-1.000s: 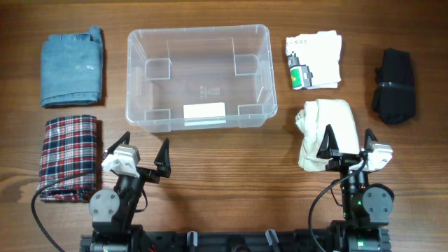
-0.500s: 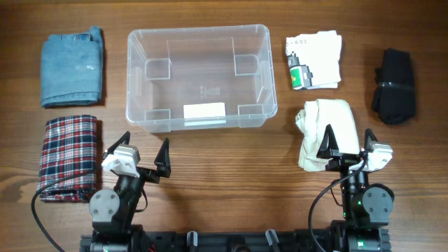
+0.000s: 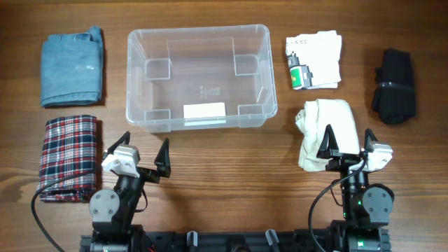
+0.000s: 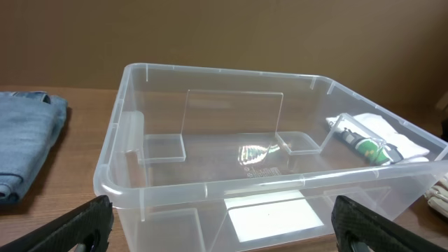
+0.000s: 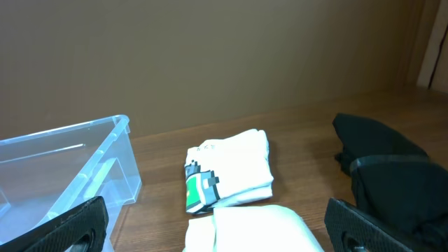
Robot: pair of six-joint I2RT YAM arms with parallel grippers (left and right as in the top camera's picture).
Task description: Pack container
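Observation:
The clear plastic container (image 3: 198, 77) stands empty at the table's middle back, white label (image 3: 204, 110) on its near side. It fills the left wrist view (image 4: 119, 189). My left gripper (image 3: 145, 155) is open and empty in front of the container's near left corner. My right gripper (image 3: 348, 143) is open and empty, fingers over the near end of a folded cream cloth (image 3: 320, 129), also in the right wrist view (image 5: 252, 227).
Folded jeans (image 3: 71, 66) and a red plaid cloth (image 3: 66, 155) lie left of the container. A white folded garment with a green print (image 3: 312, 61) and a black bundle (image 3: 393, 85) lie to the right, both also in the right wrist view (image 5: 231, 171) (image 5: 392, 175).

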